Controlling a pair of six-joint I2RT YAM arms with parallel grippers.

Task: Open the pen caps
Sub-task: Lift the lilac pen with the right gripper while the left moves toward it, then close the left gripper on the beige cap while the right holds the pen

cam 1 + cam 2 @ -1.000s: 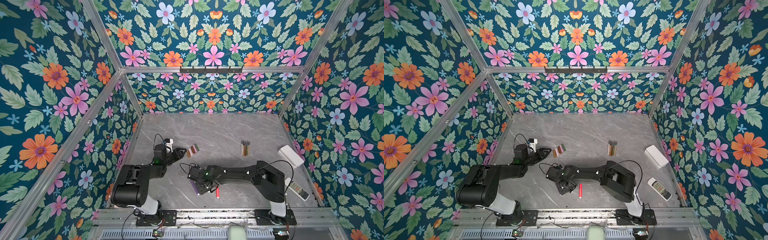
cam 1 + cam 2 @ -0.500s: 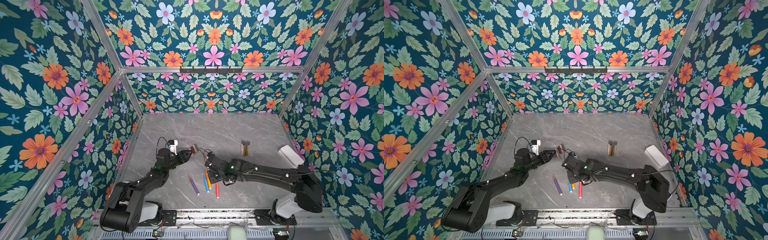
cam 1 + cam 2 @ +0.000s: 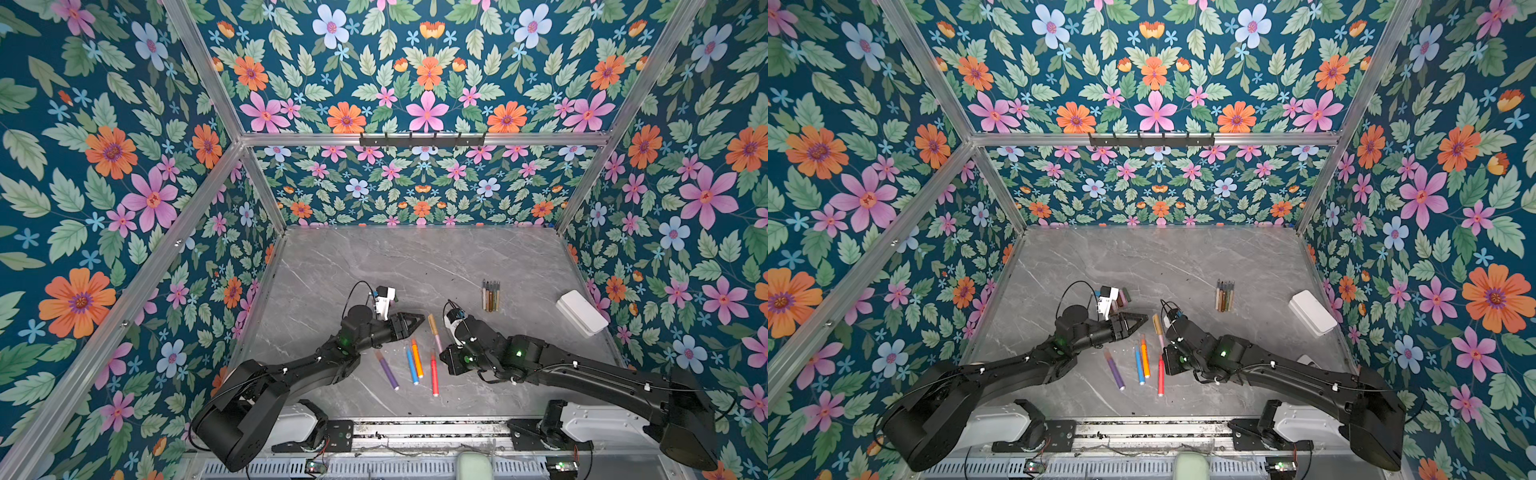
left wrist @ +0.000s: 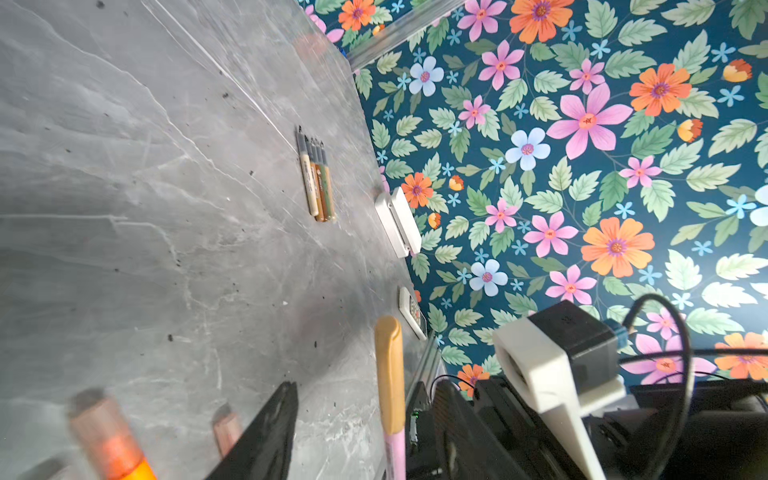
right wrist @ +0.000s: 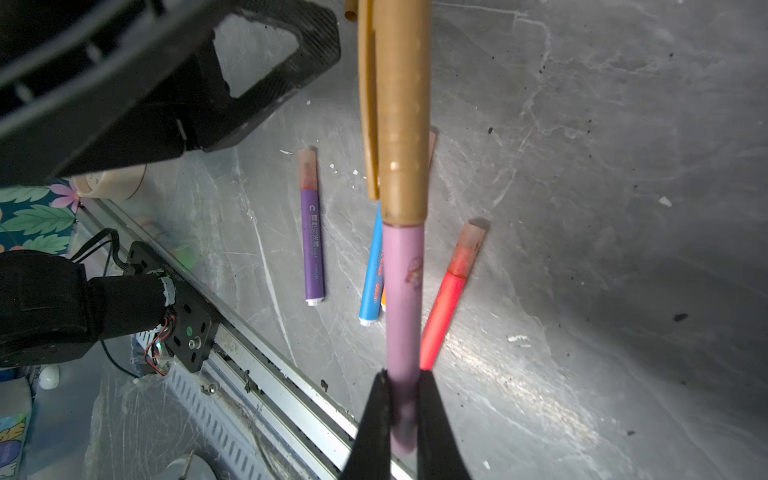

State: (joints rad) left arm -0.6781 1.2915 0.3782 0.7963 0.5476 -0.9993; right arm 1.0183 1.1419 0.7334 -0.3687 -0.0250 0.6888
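Right wrist view: right gripper (image 5: 401, 382) has its jaws clamped on the body of the pink pen (image 5: 403, 299). The gold cap (image 5: 401, 124) is on, and the pen is held clear of the counter (image 3: 415, 257). Left gripper (image 3: 419, 321): jaws apart, empty, tip just beside the gold cap.

Counter: grey marble-look slab, white veins, black specks all over.

Room: teal floral wallpaper (image 3: 428, 112) on every wall, aluminium frame bars (image 3: 291, 139), black hook rail (image 3: 422, 140) on the back bar.

Front edge, middle: purple pen (image 5: 312, 245), blue pen (image 5: 374, 270), orange pen (image 3: 417, 359) and red pen (image 5: 451, 299) lie flat, capped.

Toward the right edge: tight row of pens (image 3: 491, 296), with a white box (image 3: 582, 312) against the edge.

Loose caps (image 3: 1123, 297) sit behind the left wrist camera.

Writing: the purple pen has white print with a "C" mark; the rest is unreadable. The blue pen's orange print is too blurred to read.
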